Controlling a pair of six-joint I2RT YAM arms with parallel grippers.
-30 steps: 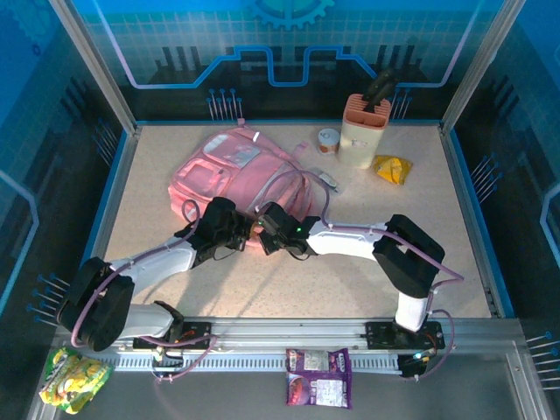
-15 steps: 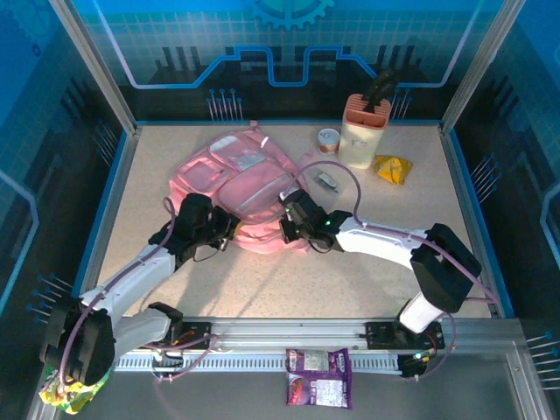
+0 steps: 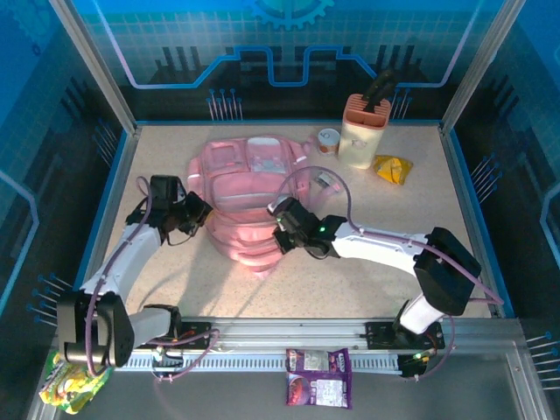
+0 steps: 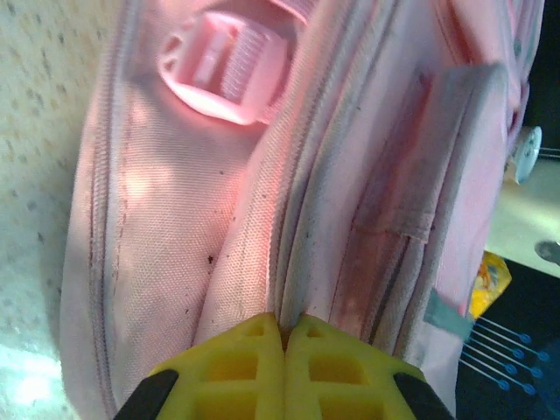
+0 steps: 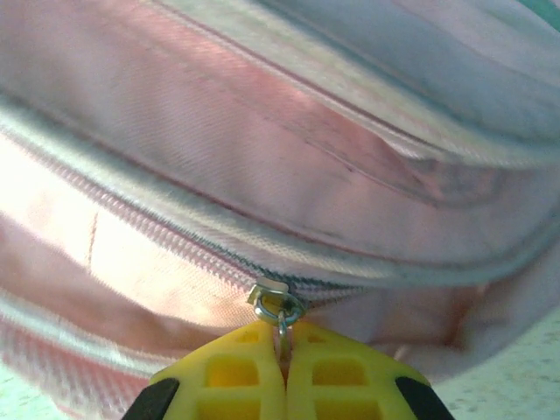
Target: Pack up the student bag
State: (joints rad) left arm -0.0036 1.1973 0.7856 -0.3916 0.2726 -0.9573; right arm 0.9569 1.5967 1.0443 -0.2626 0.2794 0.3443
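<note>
Backpack (image 3: pixel 249 188): pink, partly lifted off the table (image 3: pixel 350 280) by both grippers, left of centre and toward the far side, front pockets up.
Zipper pull (image 5: pixel 278 306): small metal ring on the bag's near-side zipper, between the right fingertips.
Right gripper (image 5: pixel 282 334): yellow fingers pressed together, clamped on the zipper pull; seen from above (image 3: pixel 282 234) it is at the bag's near right corner.
Left gripper (image 4: pixel 284 324): fingers together, pinching a fabric seam on the bag; seen from above (image 3: pixel 201 214) it is at the bag's left edge.
Buckle (image 4: pixel 223 74): pink plastic, on the bag's side panel.
Holder (image 3: pixel 362 133): cream and salmon, upright at the far edge, right of the bag.
Round tin (image 3: pixel 328 140): just left of the holder.
Yellow packet (image 3: pixel 391 168): right of the holder.
Purple packet (image 3: pixel 318 377): on the front ledge.
</note>
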